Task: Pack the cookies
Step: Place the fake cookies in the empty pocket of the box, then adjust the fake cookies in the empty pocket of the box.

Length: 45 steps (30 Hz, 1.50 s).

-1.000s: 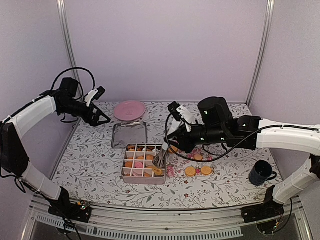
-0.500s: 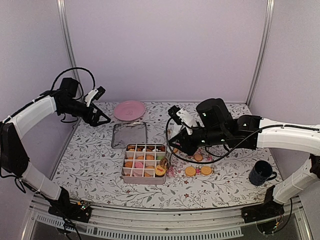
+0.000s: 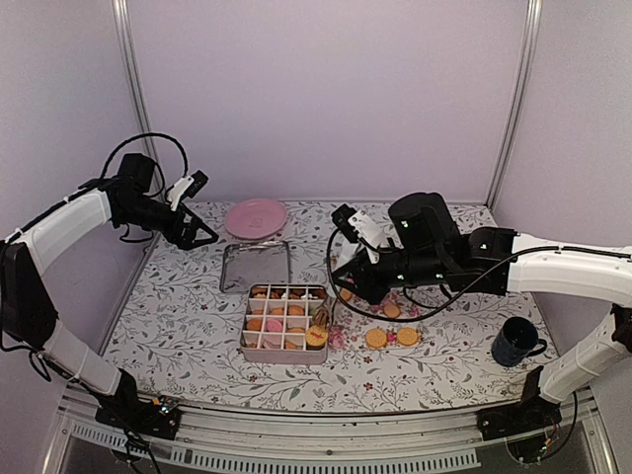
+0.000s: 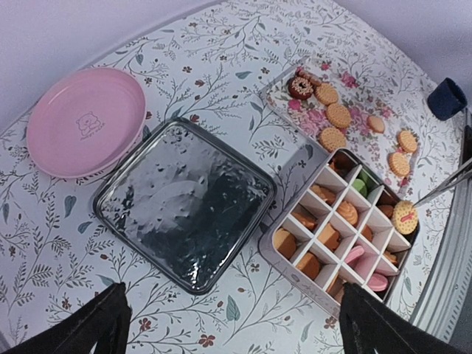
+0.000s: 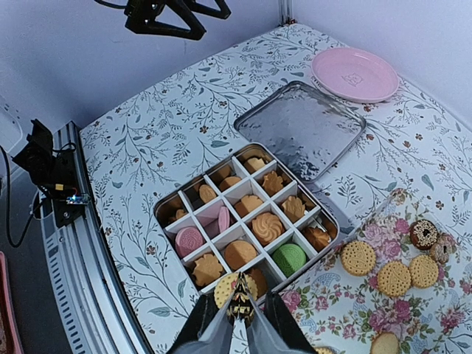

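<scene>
Now holding the right gripper (image 5: pixel 238 308) above the box (image 3: pixel 279 356), keeping its metal tongs nearly pinched together at the golden cookie (image 4: pixel 404 216) resting atop the near-right corner cell, gripping or just touching being unclear, leaving more cookies (image 3: pixel 376 338) waiting alongside.

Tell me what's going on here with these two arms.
The right gripper is holding metal tongs at a golden cookie at the near right corner of the divided box, where most compartments hold cookies. More loose cookies lie on the floral sheet beside it. A silver tray lies flat behind the box. The left gripper hangs open above the table's back left, holding nothing.
</scene>
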Each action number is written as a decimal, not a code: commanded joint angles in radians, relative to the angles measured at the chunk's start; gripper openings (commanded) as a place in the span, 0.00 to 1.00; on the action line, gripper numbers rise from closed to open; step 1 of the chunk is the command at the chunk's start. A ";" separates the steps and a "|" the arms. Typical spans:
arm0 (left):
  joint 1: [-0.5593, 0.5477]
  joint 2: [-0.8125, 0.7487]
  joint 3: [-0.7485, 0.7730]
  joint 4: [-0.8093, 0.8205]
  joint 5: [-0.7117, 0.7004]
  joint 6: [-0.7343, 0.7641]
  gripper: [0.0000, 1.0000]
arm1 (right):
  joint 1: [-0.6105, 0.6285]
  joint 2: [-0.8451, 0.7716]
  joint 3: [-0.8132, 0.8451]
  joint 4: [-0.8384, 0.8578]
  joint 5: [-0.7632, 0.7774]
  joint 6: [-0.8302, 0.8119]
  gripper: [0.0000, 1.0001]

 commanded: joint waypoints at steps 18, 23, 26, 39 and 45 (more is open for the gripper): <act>0.006 -0.034 -0.012 0.012 -0.016 0.012 0.99 | 0.007 0.025 0.016 0.131 0.002 0.004 0.35; 0.006 -0.035 -0.011 0.012 -0.017 0.014 0.99 | 0.008 0.043 0.002 0.132 0.032 -0.015 0.34; 0.006 -0.035 -0.007 0.011 -0.018 0.014 0.99 | 0.008 0.047 -0.003 0.136 0.050 -0.025 0.35; 0.006 -0.027 0.013 0.003 -0.010 0.014 0.99 | 0.008 0.034 -0.066 0.144 0.049 -0.018 0.39; 0.005 -0.027 0.020 0.002 -0.010 0.012 0.99 | 0.008 0.026 -0.083 0.164 0.017 0.010 0.36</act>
